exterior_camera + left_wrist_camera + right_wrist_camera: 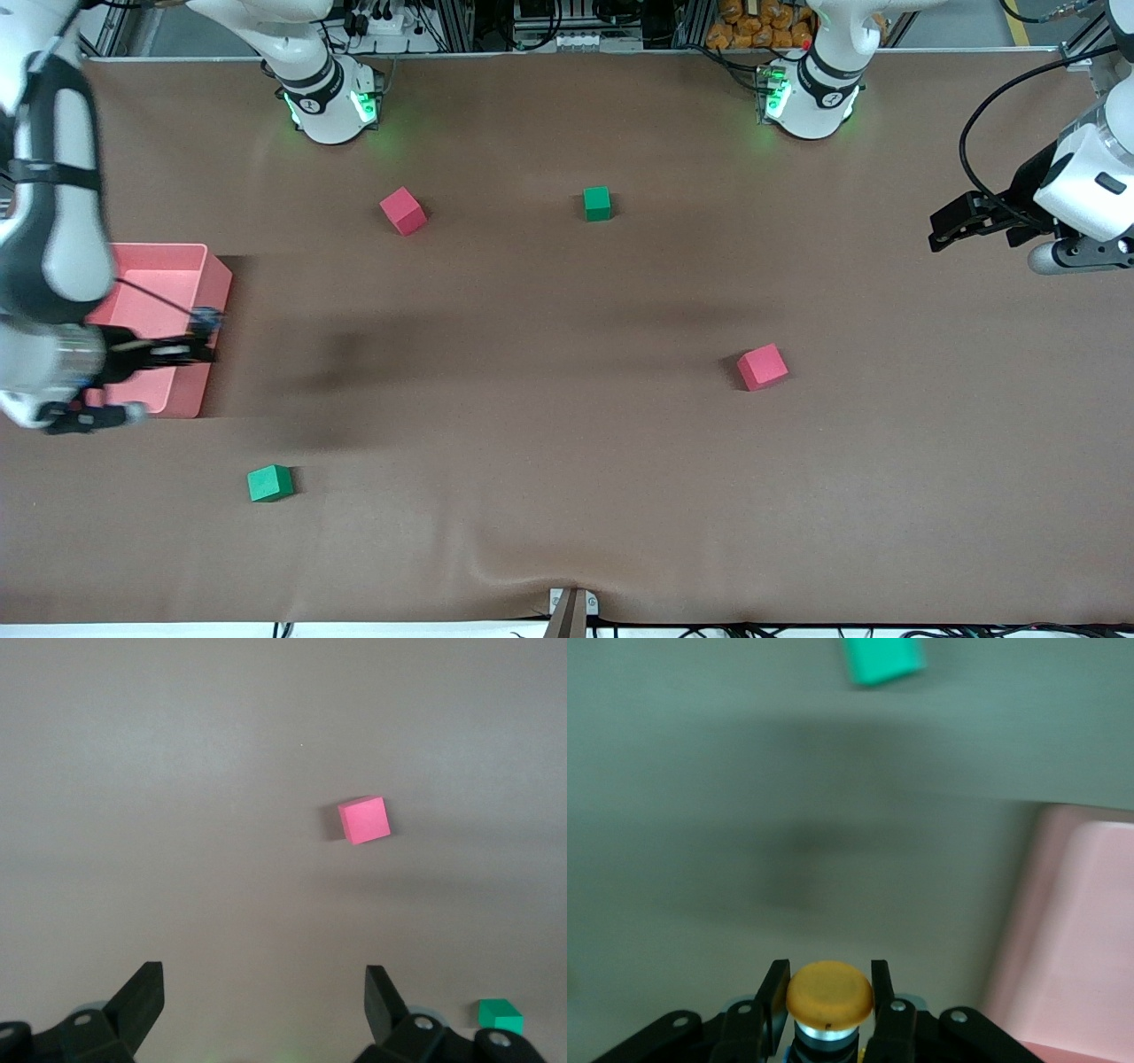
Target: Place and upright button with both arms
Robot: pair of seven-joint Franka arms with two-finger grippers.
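My right gripper (205, 341) is shut on the button (206, 319) and holds it in the air over the rim of the pink bin (168, 275), at the right arm's end of the table. In the right wrist view the button's round orange cap (829, 992) sits between the two black fingers (776, 988) of the right gripper (829, 973). My left gripper (943, 226) is open and empty, up over the left arm's end of the table. In the left wrist view the left gripper (263, 979) shows only bare table between its jaws.
Two pink cubes (403, 211) (762, 366) and two green cubes (597, 203) (269, 483) lie scattered on the brown table. The left wrist view shows a pink cube (364, 819) and a green cube (500, 1014). The right wrist view shows a green cube (883, 659) and the bin (1090, 930).
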